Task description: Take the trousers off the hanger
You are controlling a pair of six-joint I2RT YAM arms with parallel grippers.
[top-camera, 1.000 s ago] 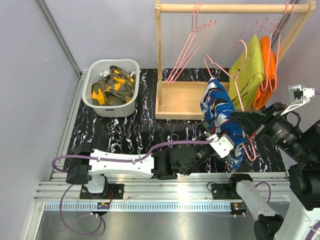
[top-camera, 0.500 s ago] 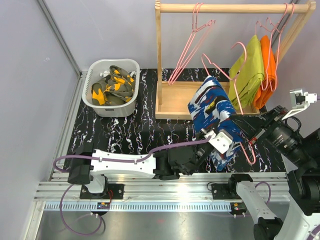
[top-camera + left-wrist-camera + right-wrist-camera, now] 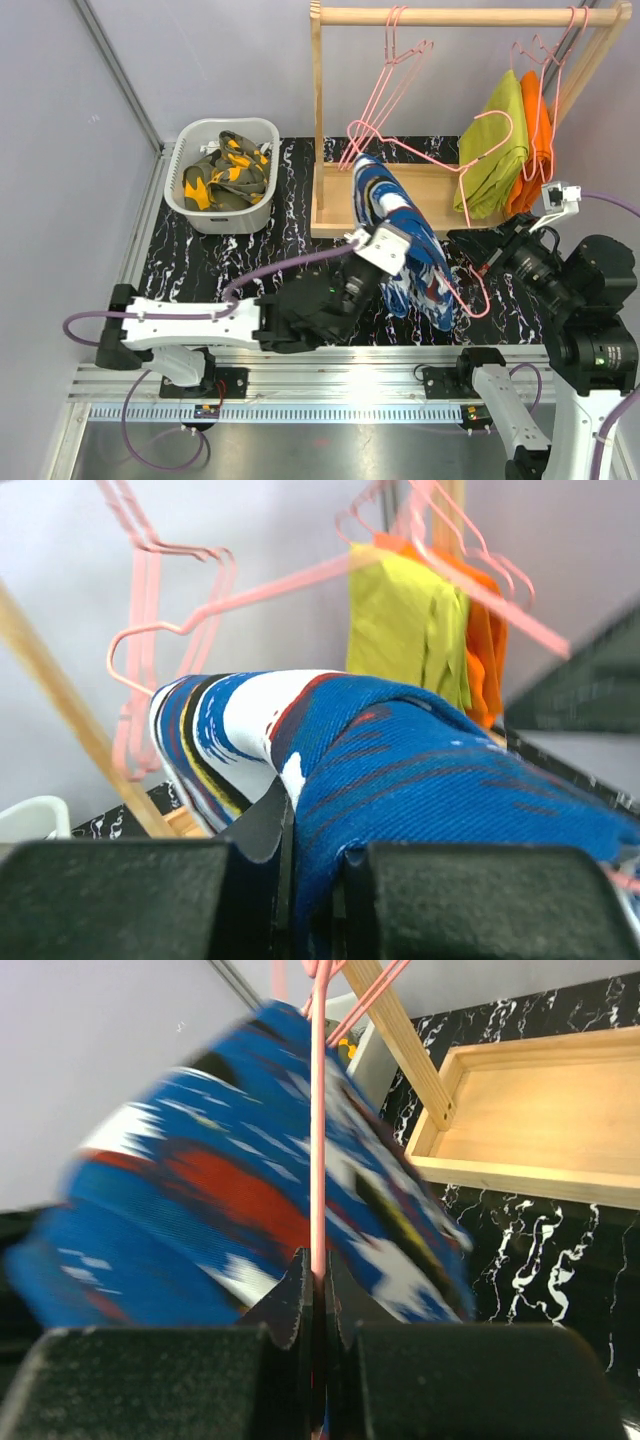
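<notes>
In front of the light wooden clothes rack, the left gripper has its two black fingers pressed together on a fold of the blue trousers, small cloth ones with a white and red print. The cloth fills the gap between the jaws. These trousers hang over the bottom bar of a pink wire hanger, which is off the rail and tilted in the air in front of the rack's base tray. The right gripper, on the right side in front of the rack, pinches this hanger. Its jaws are closed tightly on the thin pink wire, and the trousers lie just behind the wire in the wrist view, blurred.

On the rack's rail, two empty pink hangers hang near the left post. At the right end of the rail hang a plain lime-green garment and a plain orange garment, side by side and touching.

To the left of the rack stands a white plastic basket. Inside it lie the olive camouflage trousers with yellow-orange patches, crumpled. Rack and basket both stand on a black mat with white marble veins.
</notes>
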